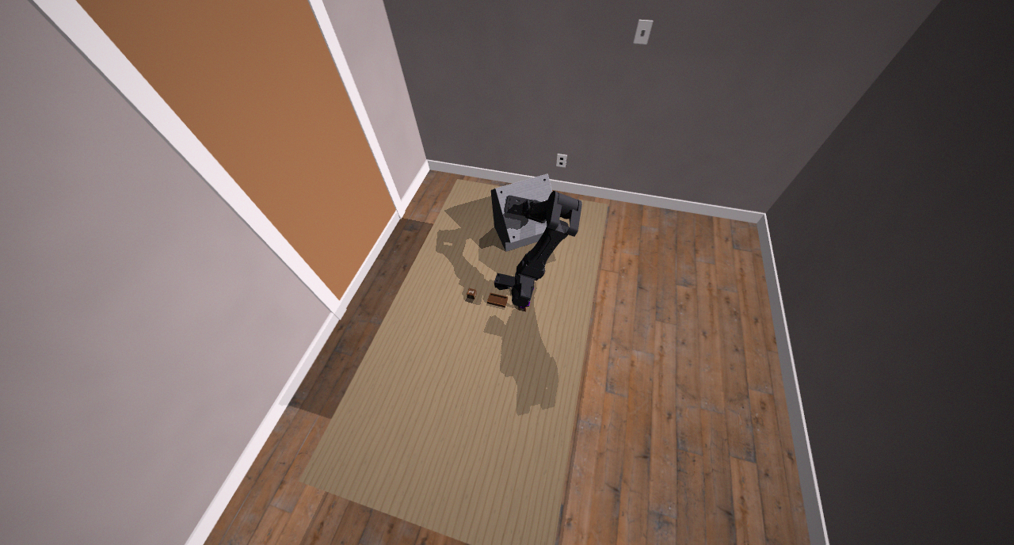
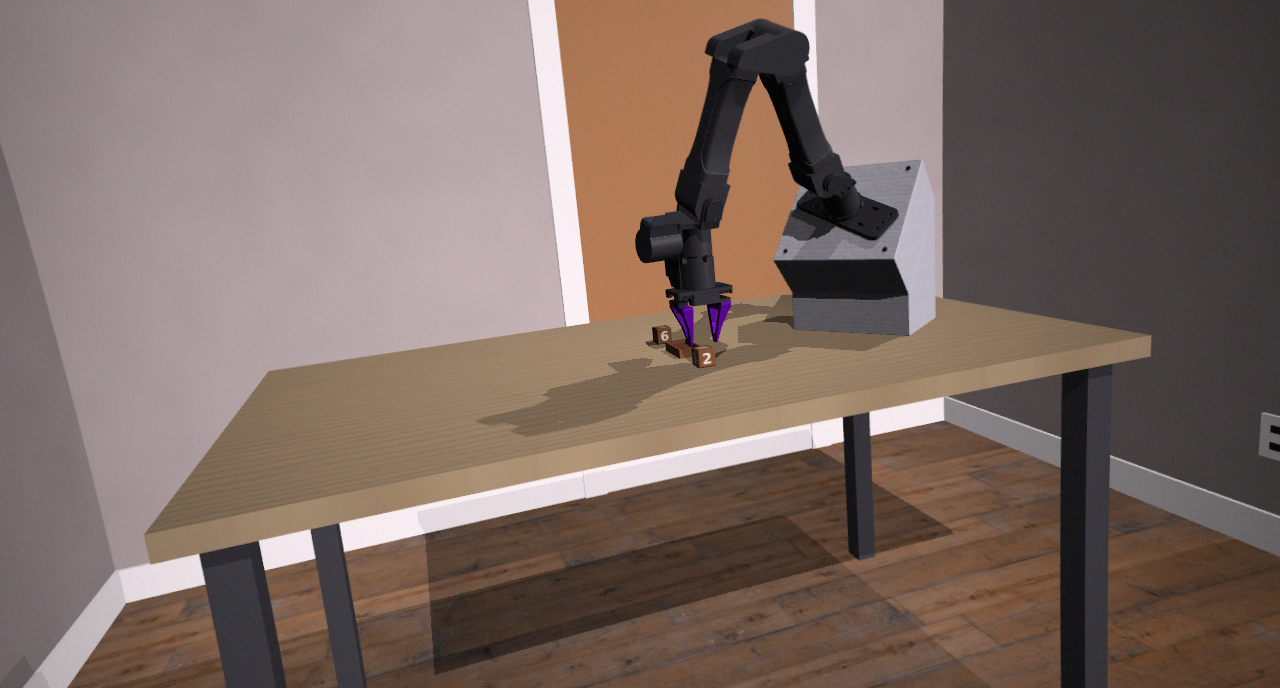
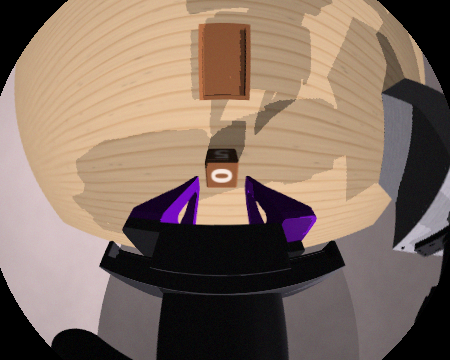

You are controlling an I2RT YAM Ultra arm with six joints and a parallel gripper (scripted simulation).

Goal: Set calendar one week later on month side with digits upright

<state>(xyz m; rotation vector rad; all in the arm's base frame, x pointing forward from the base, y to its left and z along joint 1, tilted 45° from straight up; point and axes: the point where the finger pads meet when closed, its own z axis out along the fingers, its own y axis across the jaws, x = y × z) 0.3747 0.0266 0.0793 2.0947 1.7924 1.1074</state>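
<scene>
My gripper (image 1: 524, 306) (image 2: 703, 341) (image 3: 222, 181) points down with its purple fingers partly open and nothing held. A brown cube (image 2: 704, 358) (image 3: 221, 175) stands on the table just below the fingertips, in line with the gap between them. Its top shows a 0 lying sideways in the wrist view. A dark side facing the tray shows what looks like a 5, and the exterior camera sees a 2. The brown tray (image 1: 497, 300) (image 2: 676, 349) (image 3: 222, 60) lies flat and empty beyond it. Another cube (image 1: 470, 294) (image 2: 662, 335) stands past the tray, showing a 6.
The grey angled arm base (image 1: 527, 240) (image 2: 850, 312) (image 3: 396, 145) stands on the wooden table (image 1: 453, 428) (image 2: 358, 424) (image 3: 60, 165), to the right of the tray in the exterior view. The tray lies between the two cubes. The far cube is outside the wrist view.
</scene>
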